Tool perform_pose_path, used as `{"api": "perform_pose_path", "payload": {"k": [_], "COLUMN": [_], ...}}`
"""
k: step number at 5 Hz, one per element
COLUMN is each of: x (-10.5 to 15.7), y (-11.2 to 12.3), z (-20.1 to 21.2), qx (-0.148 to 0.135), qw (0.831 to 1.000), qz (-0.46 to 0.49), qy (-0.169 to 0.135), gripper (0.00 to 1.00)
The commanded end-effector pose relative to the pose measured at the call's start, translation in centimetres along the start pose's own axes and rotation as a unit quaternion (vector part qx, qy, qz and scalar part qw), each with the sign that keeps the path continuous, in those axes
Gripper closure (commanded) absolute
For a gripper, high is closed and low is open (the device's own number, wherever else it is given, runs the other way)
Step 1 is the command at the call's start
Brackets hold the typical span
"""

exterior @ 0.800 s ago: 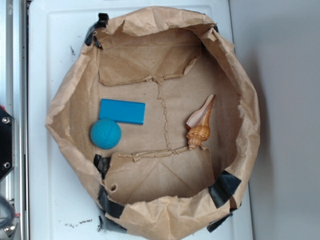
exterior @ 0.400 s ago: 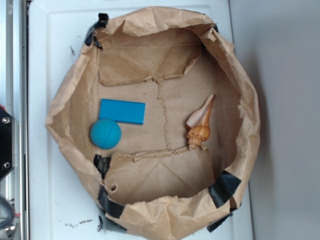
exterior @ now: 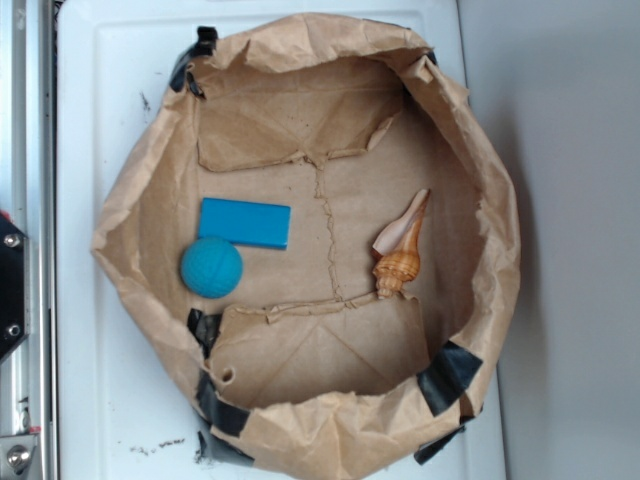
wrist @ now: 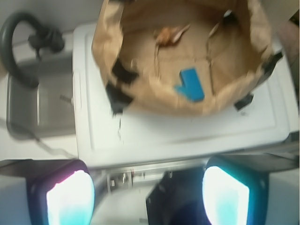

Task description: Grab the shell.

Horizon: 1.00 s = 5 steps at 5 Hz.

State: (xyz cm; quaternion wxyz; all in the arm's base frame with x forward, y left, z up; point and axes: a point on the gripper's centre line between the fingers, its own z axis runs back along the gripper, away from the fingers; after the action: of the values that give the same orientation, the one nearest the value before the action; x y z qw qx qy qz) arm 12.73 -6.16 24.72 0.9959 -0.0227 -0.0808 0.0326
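Exterior view shows us a white tray (exterior: 90,380) holding a brown paper bag (exterior: 480,180) rolled open, and inside it a blue block (exterior: 244,222), a blue ball (exterior: 211,267) and the shell (exterior: 400,252), lying untouched right of the centre seam. Our gripper (wrist: 147,197) hangs well outside the bag, jaws spread wide and empty, so we judge the reach, descent and grasp all remain.

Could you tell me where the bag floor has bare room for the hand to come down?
Bare paper lies between the block and the shell, and right of the shell toward the bag wall. It is crowded at the left, where the ball touches the block.
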Motion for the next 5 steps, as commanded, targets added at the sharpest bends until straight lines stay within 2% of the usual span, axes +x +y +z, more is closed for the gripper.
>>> {"api": "perform_pose_path", "payload": {"k": [1, 2, 3, 5], "x": [0.5, 0.5, 2.8, 5.5], "y": [-0.1, -0.1, 2.6, 6.3], "z": [0.8, 0.8, -2.8, -9.2], "qx": [-0.005, -0.005, -0.014, -0.039], "qw": [1.000, 1.000, 0.998, 0.989], "qz": [0.010, 0.010, -0.050, -0.117], "qy": [-0.017, -0.017, -0.044, -0.079], "gripper": [0.00, 0.00, 0.00, 0.00]}}
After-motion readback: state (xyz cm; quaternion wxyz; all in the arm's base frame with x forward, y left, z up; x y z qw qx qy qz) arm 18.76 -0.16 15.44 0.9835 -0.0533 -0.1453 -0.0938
